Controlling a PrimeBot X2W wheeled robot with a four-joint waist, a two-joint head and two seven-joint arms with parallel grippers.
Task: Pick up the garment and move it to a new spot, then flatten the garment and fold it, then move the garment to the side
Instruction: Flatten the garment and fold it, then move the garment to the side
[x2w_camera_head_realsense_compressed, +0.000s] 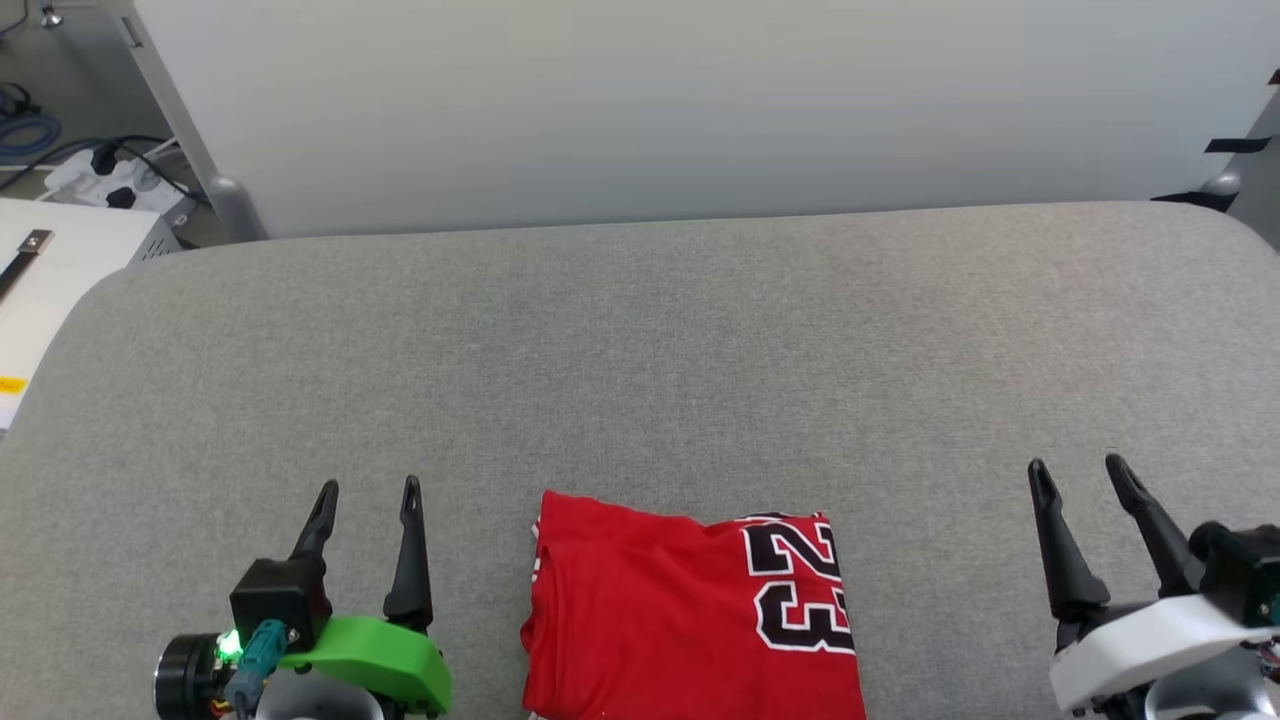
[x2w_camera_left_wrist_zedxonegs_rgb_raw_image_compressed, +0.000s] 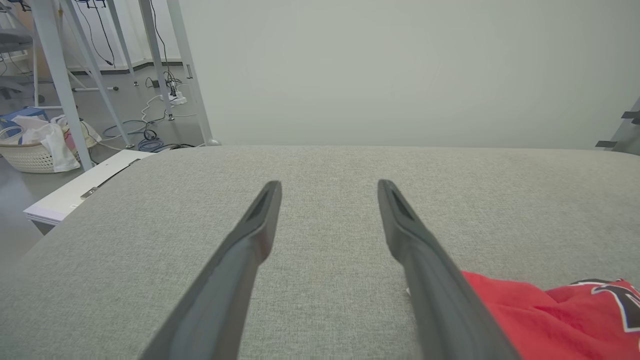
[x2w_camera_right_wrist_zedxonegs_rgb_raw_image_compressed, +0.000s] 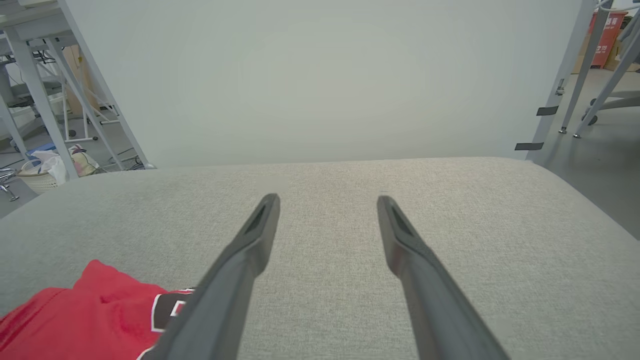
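The garment (x2w_camera_head_realsense_compressed: 690, 615) lies folded into a compact red rectangle at the near middle of the grey table (x2w_camera_head_realsense_compressed: 640, 350), its black "23" print facing up at its right side. My left gripper (x2w_camera_head_realsense_compressed: 367, 493) hovers open to the garment's left, holding nothing. To the right of the garment, my right gripper (x2w_camera_head_realsense_compressed: 1080, 468) is open and empty too. A red corner of the garment (x2w_camera_left_wrist_zedxonegs_rgb_raw_image_compressed: 550, 315) shows at the lower right of the left wrist view, beside my left gripper (x2w_camera_left_wrist_zedxonegs_rgb_raw_image_compressed: 329, 186). The garment (x2w_camera_right_wrist_zedxonegs_rgb_raw_image_compressed: 90, 315) also sits lower left of my right gripper (x2w_camera_right_wrist_zedxonegs_rgb_raw_image_compressed: 327, 200).
A pale partition wall (x2w_camera_head_realsense_compressed: 700, 100) stands behind the table's far edge. Off the left edge are a white side surface (x2w_camera_head_realsense_compressed: 50, 280), a power strip with cables (x2w_camera_head_realsense_compressed: 110, 180) and a laundry basket (x2w_camera_left_wrist_zedxonegs_rgb_raw_image_compressed: 35, 145). Metal frame legs (x2w_camera_right_wrist_zedxonegs_rgb_raw_image_compressed: 575, 75) stand to the right.
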